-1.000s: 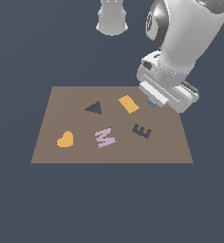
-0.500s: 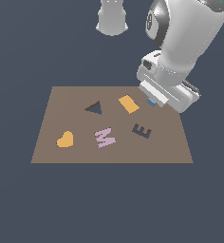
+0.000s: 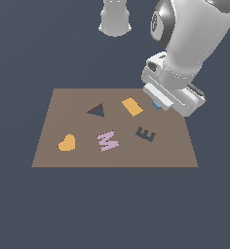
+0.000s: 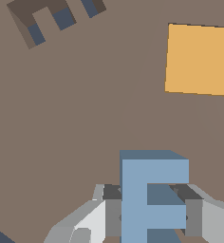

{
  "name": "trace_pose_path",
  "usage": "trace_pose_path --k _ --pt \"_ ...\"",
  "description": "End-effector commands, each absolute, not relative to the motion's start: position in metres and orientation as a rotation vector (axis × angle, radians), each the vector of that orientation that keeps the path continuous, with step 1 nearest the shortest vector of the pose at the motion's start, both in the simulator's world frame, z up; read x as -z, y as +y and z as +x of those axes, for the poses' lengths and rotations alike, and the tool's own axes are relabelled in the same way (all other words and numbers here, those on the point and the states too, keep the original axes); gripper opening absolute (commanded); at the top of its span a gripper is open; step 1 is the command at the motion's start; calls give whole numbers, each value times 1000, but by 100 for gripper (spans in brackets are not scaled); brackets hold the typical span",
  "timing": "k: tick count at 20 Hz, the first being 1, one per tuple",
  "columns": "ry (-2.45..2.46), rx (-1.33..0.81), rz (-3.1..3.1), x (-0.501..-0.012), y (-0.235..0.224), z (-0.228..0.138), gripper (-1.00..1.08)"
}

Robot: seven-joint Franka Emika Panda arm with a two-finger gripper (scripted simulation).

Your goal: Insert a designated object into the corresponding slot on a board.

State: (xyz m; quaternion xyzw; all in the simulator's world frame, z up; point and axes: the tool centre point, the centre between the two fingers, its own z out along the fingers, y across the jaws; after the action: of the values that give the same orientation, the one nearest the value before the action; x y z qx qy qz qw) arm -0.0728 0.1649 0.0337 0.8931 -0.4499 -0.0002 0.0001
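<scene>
So here's my view: my gripper (image 4: 152, 213) is clamped on the light-blue E block (image 4: 149, 199), one finger (image 4: 113, 211) pressed against its spine side and the other against the open ends of its prongs, so the block sits squeezed between the two dark pads. From the wrist camera the bottom of the E runs out of frame, so I only see the top bar, middle bar and part of the spine. In the exterior view my big white arm (image 3: 195, 48) covers almost all of it — just a sliver of blue (image 3: 156, 104) peeks out under my hand, over the far edge of the board (image 3: 78, 158) towards the exterior view's right. Whether the block is lifted clear or resting on the surface, I can't tell from either camera. The E-shaped slot (image 3: 145, 133) is dark and unfilled, sitting nearer the front of the board than I am, near me but clearly apart from the block; in the wrist view it shows up at the corner of the frame (image 4: 47, 19), rotated relative to the E I'm holding. The orange rectangle (image 3: 132, 106) lies flat on the board just beside me — between me and the dark triangular recess (image 3: 97, 111). Further off towards the exterior view's left are the pink M piece (image 3: 107, 141) and an orange heart (image 3: 66, 143), both flat on the brown panel, well apart from my hand
</scene>
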Motion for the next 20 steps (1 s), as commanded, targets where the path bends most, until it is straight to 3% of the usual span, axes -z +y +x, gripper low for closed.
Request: trace_pose_path --k 1,20 --pt "-1454 0 2785 -34 165 -69 -100" --pt "-2202 0 2242 -38 147 5 -100"
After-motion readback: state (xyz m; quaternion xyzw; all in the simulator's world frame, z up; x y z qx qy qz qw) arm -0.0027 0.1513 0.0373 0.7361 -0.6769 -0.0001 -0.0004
